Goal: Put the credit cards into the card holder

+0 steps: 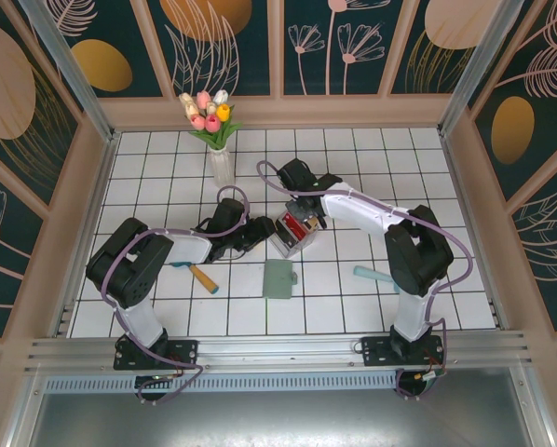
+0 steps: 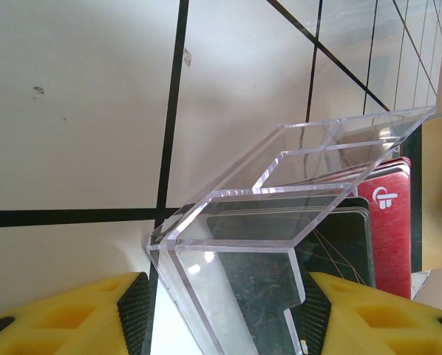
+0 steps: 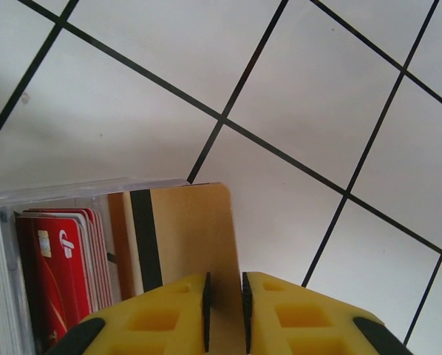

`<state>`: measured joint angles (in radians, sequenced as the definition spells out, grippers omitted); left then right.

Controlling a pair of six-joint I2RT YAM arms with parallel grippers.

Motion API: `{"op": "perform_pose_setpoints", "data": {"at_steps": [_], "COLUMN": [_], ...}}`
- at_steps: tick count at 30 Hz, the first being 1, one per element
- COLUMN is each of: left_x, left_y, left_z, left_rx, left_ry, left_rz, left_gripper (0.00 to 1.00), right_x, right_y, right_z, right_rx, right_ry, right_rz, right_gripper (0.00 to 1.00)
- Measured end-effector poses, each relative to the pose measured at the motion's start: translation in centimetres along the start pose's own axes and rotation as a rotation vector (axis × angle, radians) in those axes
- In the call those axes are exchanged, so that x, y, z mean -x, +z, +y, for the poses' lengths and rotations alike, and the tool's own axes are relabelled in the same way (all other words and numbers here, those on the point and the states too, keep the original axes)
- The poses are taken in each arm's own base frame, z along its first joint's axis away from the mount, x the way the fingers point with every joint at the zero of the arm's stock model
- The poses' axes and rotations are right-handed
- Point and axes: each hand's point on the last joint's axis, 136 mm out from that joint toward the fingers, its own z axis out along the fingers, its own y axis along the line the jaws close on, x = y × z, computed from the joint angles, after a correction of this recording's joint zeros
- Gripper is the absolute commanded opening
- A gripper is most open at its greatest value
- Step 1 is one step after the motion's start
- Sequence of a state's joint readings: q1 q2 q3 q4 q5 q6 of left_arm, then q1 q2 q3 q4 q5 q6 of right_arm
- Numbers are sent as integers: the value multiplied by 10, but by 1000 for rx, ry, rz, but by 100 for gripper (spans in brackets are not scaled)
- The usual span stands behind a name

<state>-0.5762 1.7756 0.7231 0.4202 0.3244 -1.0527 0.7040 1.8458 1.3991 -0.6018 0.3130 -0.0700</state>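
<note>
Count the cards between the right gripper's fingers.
1: a tan card with a dark stripe, pinched by the right gripper at the clear box; another could hide behind it.

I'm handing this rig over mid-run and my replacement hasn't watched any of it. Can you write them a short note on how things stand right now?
The left gripper is clamped on the clear plastic box, holding it on the tiles.
The right gripper is pinched on a tan plastic card with a dark stripe, at the box's open end beside the red cards.
The flat sage-green case lies apart from the box, nearer the arm bases, with neither gripper on it.
Done: one card gripped; red and dark ones already in the holder, the clear box.
Left: finish seating the tan card in the clear box, then let go of it.
</note>
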Motion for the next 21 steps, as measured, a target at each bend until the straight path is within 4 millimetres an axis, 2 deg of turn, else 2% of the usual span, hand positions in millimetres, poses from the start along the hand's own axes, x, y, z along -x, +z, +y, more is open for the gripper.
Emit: {"op": "perform_pose_setpoints", "data": {"at_steps": [5, 13, 21], "left_x": [0, 1, 1], "left_y": [0, 0, -3], "left_z": [0, -1, -4], "left_rx": [0, -1, -2], "left_ry": [0, 1, 15], "left_rz": [0, 0, -8], "left_gripper": [58, 59, 66], "right_x": [3, 5, 14], "right_y": [-7, -15, -44], "right_z": [3, 12, 13], "right_rx": [28, 91, 156], "right_ry": [1, 23, 144], "right_rz": [-13, -25, -75], "right_gripper": [0, 0, 0]}}
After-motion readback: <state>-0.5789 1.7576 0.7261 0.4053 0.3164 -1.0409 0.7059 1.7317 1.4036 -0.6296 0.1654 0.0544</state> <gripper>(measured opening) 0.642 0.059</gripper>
